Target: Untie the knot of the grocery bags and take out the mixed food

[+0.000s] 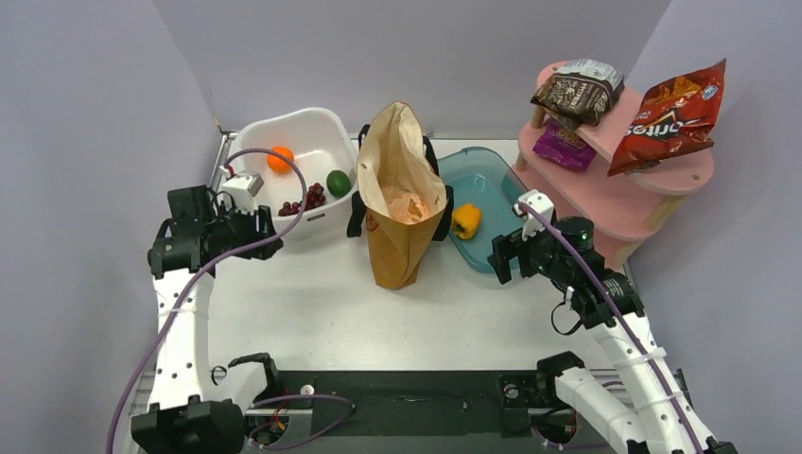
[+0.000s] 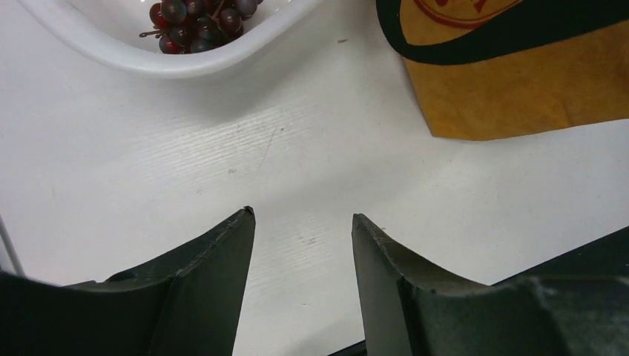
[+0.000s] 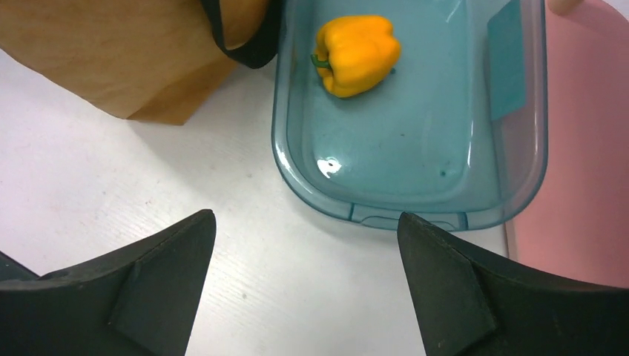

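The mustard-brown tote [image 1: 397,241] stands upright and open in the middle of the table, with the peach plastic bag [image 1: 409,203] inside its mouth. An orange [image 1: 280,158], a green fruit [image 1: 339,183] and dark red grapes [image 1: 305,200] lie in the white tub [image 1: 284,118]. The yellow pepper [image 1: 465,219] lies in the teal tub [image 1: 494,187]. The Doritos bag [image 1: 670,118] and the dark brown snack bag [image 1: 575,95] sit on the pink shelf. My left gripper [image 1: 268,235] is open and empty over bare table [image 2: 303,216], near the grapes [image 2: 200,22] and the tote [image 2: 519,81]. My right gripper [image 1: 501,260] is open and empty [image 3: 306,215], in front of the teal tub [image 3: 415,148] and the pepper [image 3: 357,53].
The pink two-tier shelf [image 1: 662,180] stands at the right, close to the teal tub, with a purple snack packet [image 1: 564,147] on its lower tier. Grey walls close the table on the left, back and right. The tote's black strap [image 3: 248,52] hangs by the teal tub's corner.
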Controlling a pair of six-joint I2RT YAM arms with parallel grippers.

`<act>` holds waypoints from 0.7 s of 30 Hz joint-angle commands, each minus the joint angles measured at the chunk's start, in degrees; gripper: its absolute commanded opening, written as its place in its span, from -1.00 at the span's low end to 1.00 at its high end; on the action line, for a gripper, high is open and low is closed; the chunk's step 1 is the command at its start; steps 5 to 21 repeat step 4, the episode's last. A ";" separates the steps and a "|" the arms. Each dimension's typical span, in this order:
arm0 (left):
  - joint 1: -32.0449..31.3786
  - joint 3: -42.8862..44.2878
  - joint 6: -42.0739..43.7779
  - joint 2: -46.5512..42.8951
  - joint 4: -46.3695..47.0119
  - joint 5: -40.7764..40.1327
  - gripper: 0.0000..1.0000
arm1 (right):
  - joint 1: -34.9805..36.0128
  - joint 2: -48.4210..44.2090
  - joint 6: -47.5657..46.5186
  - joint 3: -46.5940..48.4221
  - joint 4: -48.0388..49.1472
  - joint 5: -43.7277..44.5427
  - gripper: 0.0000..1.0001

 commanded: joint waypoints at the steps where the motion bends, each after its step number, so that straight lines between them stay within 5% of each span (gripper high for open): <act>1: -4.67 -2.12 -3.54 -3.08 4.77 -11.61 -0.02 | -0.65 -4.43 -1.66 -1.25 1.54 1.88 0.77; 21: -6.33 -1.68 -5.48 -2.54 4.38 -13.54 -0.02 | -1.29 -6.97 -0.77 -2.19 1.84 0.99 0.76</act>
